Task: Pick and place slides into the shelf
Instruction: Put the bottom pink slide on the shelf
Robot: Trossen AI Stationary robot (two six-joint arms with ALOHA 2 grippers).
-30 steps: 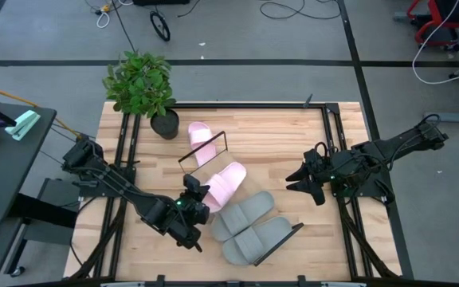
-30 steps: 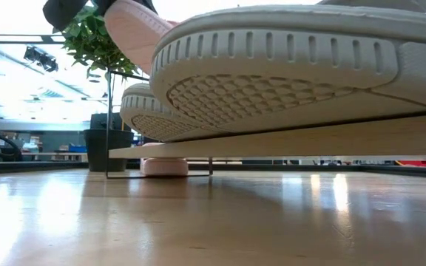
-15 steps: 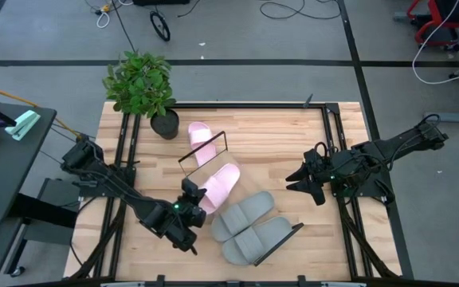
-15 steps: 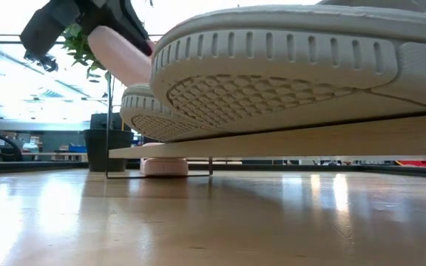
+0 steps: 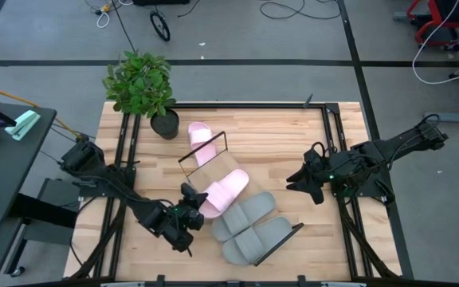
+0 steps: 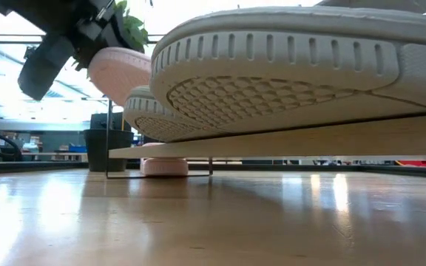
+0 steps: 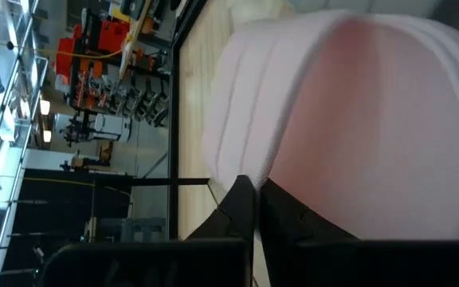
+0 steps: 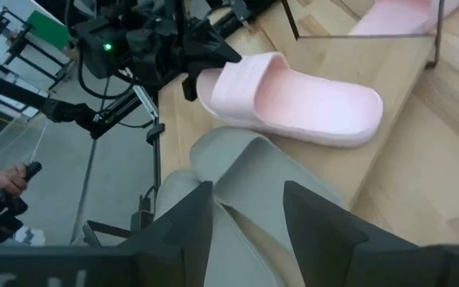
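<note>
My left gripper (image 5: pixel 191 206) is shut on a pale pink slide (image 5: pixel 223 191), which it holds over the long light-wood shelf (image 5: pixel 213 169) beside two grey slides (image 5: pixel 241 214) (image 5: pixel 258 239). Both grey slides lie sole down on the shelf board. In the low view the gripper (image 6: pixel 80 29) and the pink slide (image 6: pixel 120 70) show above the board (image 6: pixel 287 137). The second pink slide (image 5: pixel 200 142) lies on the table beyond the shelf's far wire frame (image 5: pixel 203 150). My right gripper (image 5: pixel 297 180) waits open near the table's right edge, touching nothing. My left gripper holds the pink slide by its ribbed strap end (image 7: pixel 245 119), pinched between the two fingers (image 7: pixel 241 203). It comes at the slide about level from the table's near left side. The held end (image 6: pixel 117 66) is raised above the board. The other end (image 8: pixel 365 115) lies low over the shelf, and I cannot tell whether it touches.
A potted plant (image 5: pixel 140 84) stands at the table's far left corner. Dark rails (image 5: pixel 126 151) (image 5: pixel 333 135) run along both sides of the tabletop. Bare wood shows between the shelf and my right gripper (image 5: pixel 285 151). A person's hand (image 8: pixel 10 179) shows beyond the table.
My left gripper has moved down and a little toward the table's near left. The pink slide has come down with it and turned, so it lies flatter over the shelf and closer alongside the grey slides. The right arm has kept still.
</note>
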